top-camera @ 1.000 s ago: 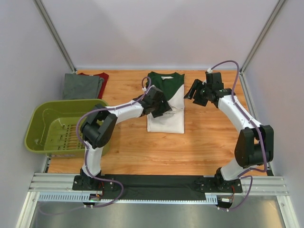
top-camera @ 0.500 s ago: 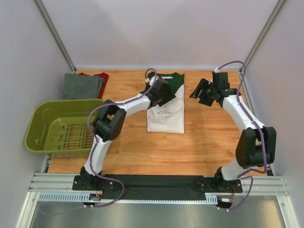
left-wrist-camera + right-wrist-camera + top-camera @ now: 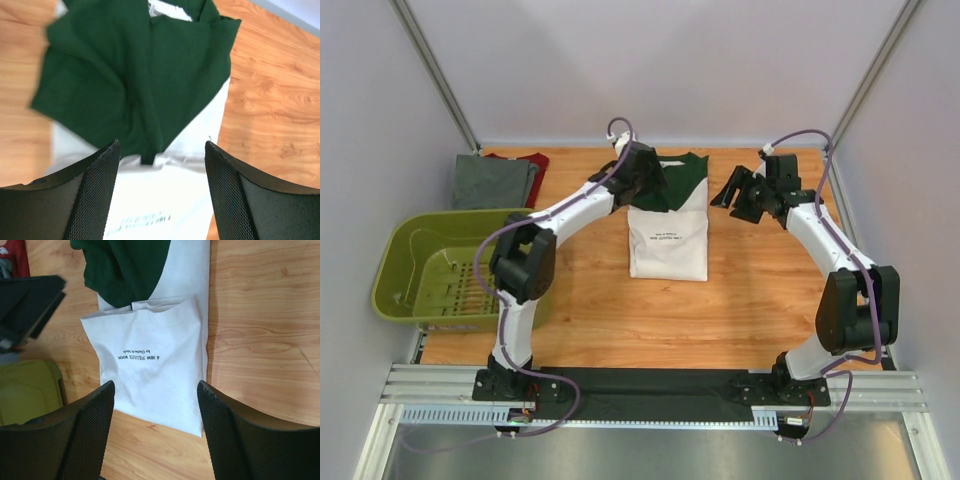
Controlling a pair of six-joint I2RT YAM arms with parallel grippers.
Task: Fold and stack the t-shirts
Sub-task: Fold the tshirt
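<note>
Cloth on the table [image 3: 760, 290], and this is the one that counts: the white t-shirt [image 3: 668, 238], lying flat well to the right of the basket [image 3: 395, 245] with its dark green collar end on the side away from the arms' bases. It is already narrowed into a long strip, and the printed hem is turned up over the middle.

The left pincer [image 3: 162, 145] hovers over the green part, jaws wide apart with nothing between them, just cloth below. The right pincer [image 3: 155, 385] hangs farther right of the basket than the shirt, also gaping and empty.

The grey t-shirt [image 3: 492, 182] and dark red t-shirt [image 3: 532, 162] sit just behind the basket's far rim, grey on top.

Now, handling. This looks light, limp and soft, so it should droop and spill its folds if lifted by one point (the loose green flap looks ready to do just that). The best hold is probably the two outer corners of the green end, pinching through every layer. Carry it low, because the layers may slide.
</note>
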